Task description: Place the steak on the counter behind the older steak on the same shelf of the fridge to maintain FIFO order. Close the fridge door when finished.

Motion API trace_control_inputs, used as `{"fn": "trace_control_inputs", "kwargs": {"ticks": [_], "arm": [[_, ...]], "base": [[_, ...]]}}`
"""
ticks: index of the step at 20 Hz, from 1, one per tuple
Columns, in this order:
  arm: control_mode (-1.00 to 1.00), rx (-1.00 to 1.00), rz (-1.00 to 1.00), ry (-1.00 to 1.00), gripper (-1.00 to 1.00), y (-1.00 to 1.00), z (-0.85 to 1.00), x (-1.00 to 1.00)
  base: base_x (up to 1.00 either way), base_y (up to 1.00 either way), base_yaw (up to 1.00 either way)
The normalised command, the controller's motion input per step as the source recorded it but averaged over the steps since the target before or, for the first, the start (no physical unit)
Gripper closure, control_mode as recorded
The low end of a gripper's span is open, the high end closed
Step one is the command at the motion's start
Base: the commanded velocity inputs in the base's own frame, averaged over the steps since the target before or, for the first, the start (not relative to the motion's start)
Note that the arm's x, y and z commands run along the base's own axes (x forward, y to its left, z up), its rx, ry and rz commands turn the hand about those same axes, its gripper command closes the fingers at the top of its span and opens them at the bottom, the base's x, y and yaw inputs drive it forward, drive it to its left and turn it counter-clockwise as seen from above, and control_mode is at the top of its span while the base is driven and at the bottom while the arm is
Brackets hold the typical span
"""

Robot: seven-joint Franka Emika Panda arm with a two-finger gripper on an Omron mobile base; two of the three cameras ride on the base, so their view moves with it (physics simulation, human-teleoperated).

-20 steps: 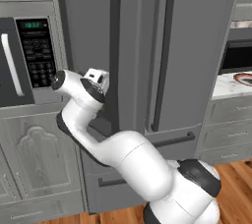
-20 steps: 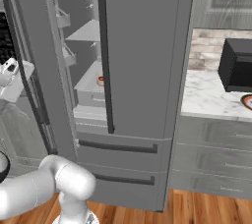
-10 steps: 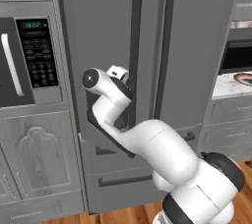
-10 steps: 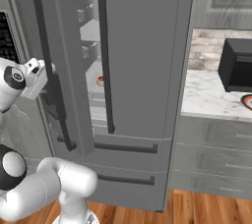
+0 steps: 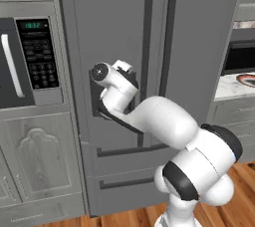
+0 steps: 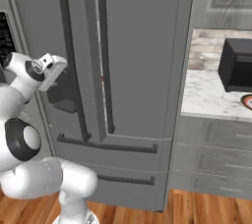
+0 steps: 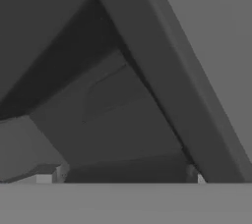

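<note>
Swung nearly shut since earlier, the fridge (image 5: pixel 119 47) door stands upright against the tool (image 6: pixel 55 70), its long matte bar handles (image 6: pixel 71 56) vertical. Tool's state: open, empty. Steaks hidden inside.

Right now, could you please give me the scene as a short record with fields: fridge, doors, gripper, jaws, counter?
fridge: tall, grey, both lower drawers shut
left door: almost shut; a thin slit at the middle seam in the right base view
inside: red speck in the slit, too small to identify
gripper: close against the left door's front, beside its handle
jaws: apart, holding nothing
counter: white marble, right of the fridge, carrying a black appliance
</note>
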Motion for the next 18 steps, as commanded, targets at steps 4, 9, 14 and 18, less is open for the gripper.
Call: {"fn": "trace_control_inputs", "kwargs": {"ticks": [4, 9, 14, 18], "arm": [[-1.00, 0.02, 0.00, -0.07, -1.00, 0.00, 0.09, 0.43], [-1.00, 0.02, 0.00, -0.12, -1.00, 0.00, 0.01, 0.50], [-1.00, 0.03, 0.00, -0.12, -1.00, 0.00, 0.00, 0.60], [-1.00, 0.03, 0.00, -0.10, -1.00, 0.00, 0.00, 0.63]], "base": [[0.00, 0.00, 0.00], [0.00, 0.00, 0.00], [0.00, 0.00, 0.00], [0.00, 0.00, 0.00]]}}
